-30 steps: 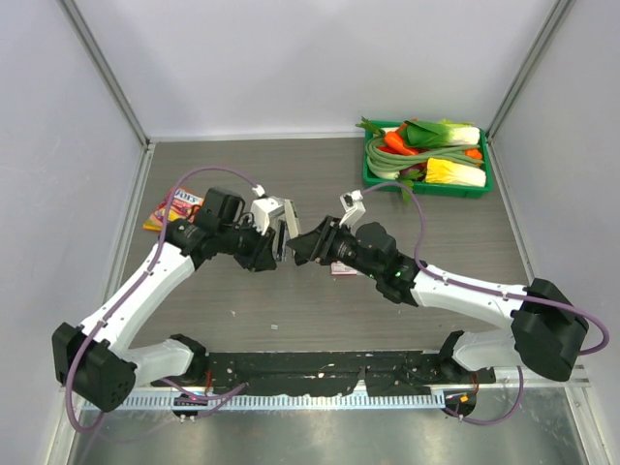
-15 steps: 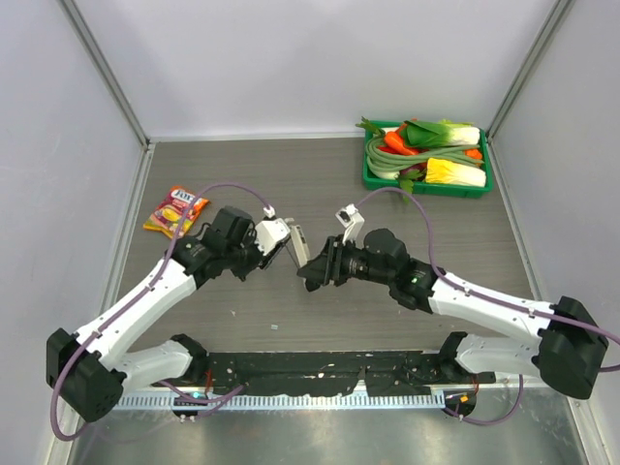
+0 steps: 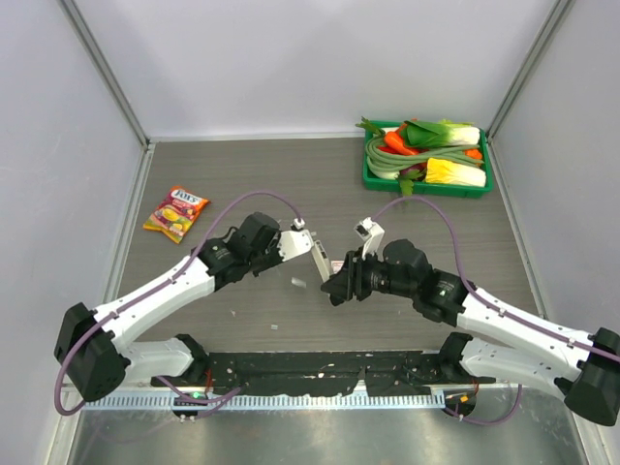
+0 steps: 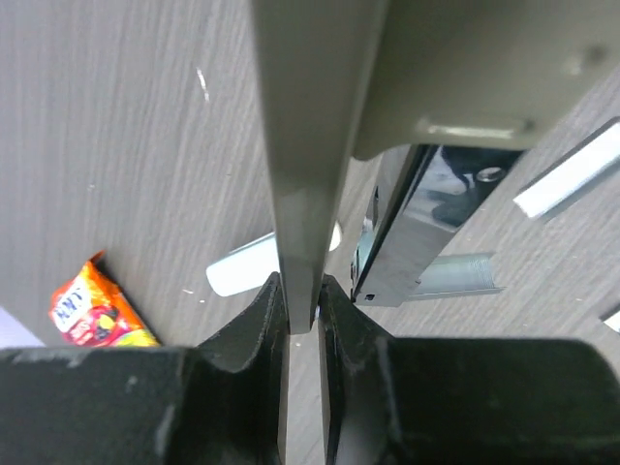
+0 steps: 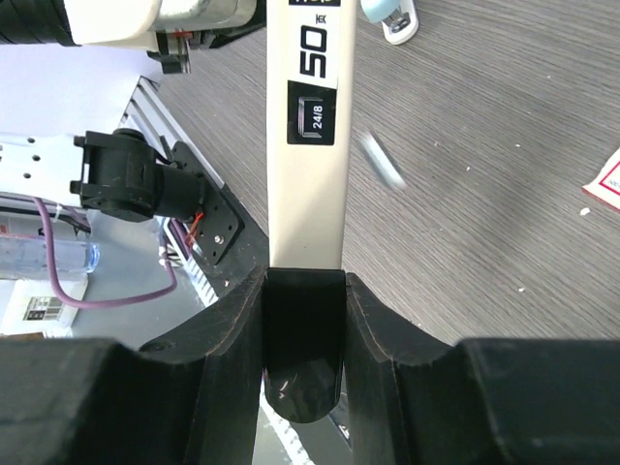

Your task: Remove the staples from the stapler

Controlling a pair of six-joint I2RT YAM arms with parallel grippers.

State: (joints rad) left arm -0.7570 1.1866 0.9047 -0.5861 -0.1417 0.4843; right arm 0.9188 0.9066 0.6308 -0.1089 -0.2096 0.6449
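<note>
At the centre of the desk (image 3: 242,184), two arms share the stapler (image 5: 308,145). The right pincer (image 5: 305,281) is clamped on its black end from 4 o'clock, and the left pincer (image 4: 300,291) is pinched tight on a thin edge from 10 o'clock. Light, stiff and slick, it likely grips best across flat faces. The staples (image 4: 460,274) jut from the dark magazine and look brittle.

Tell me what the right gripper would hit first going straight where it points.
Past the stapler in its jaws, the right gripper would probably meet the left gripper, though depth is unclear.
</note>
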